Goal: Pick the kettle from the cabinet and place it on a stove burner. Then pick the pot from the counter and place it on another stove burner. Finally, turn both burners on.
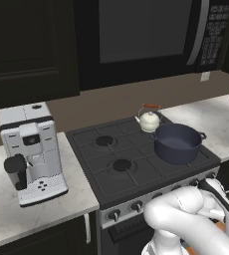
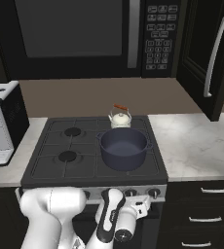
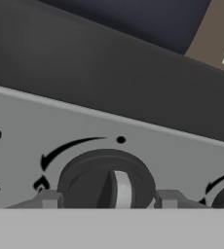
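Kettle (image 2: 119, 118): small, cream-white, rounded, with an arched orange-topped handle; it stands on the stove's (image 2: 50, 168) rear right burner, just behind the pot (image 2: 123, 148). The pot is wide, dark navy, with two loop handles, on the front right burner. Left of the stove, a white and black coffee machine (image 1: 31, 152) stands on the marbled counter (image 2: 196, 141). Above the stove hangs a black microwave (image 2: 84, 34) with a keypad; its lettering is too small to read. In the hand view, the silver panel shows a curved arrow, a dot, a flame mark and partial "00". The gripper (image 3: 105, 198) sits partly open, one fingertip either side of a black knob (image 3: 106, 181) with a silver ridge; contact cannot be told.
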